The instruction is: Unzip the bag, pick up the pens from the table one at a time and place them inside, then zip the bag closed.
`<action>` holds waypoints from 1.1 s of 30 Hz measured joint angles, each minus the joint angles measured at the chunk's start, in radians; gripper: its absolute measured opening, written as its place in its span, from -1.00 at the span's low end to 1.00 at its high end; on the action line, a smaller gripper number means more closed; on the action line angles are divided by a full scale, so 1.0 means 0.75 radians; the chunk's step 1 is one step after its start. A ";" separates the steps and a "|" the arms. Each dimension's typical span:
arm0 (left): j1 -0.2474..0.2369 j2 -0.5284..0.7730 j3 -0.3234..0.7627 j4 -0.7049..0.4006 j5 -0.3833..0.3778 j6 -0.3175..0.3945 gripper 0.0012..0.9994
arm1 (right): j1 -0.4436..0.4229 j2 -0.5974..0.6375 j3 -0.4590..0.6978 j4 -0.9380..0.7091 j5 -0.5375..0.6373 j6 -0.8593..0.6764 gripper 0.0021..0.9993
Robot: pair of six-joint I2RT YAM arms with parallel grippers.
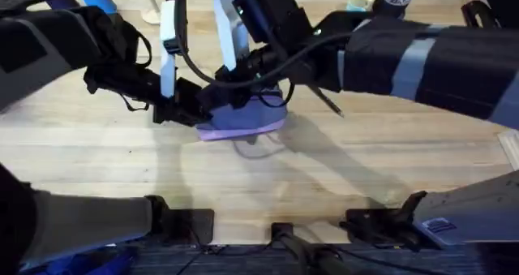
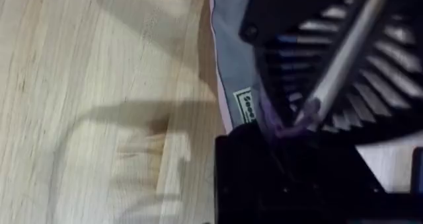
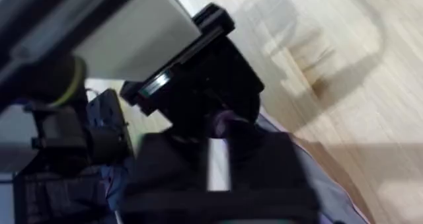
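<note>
While both of my arms reached in over the middle of the butcher-block table (image 1: 97, 169), the lavender pouch (image 1: 243, 122) lay flat on the wood beneath them, its pinkish trim facing the near edge. My left gripper (image 1: 188, 110) sat at the pouch's left end, touching the fabric; from my left wrist camera I saw the pouch's edge with a small printed label (image 2: 245, 106) and a thin purple pull cord (image 2: 285, 126) just beside my own black fingers, but I could not tell whether they were pinched on anything. My right gripper (image 1: 253, 79) hung over the top of the pouch, close against the left one, and its jaw state was hidden too. One dark pen (image 1: 328, 103) lay on the table just right of the pouch.
</note>
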 joint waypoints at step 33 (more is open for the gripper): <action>-0.001 -0.001 0.080 -0.189 -0.042 -0.003 0.99 | -0.263 -0.384 0.194 -0.701 0.449 -0.430 0.99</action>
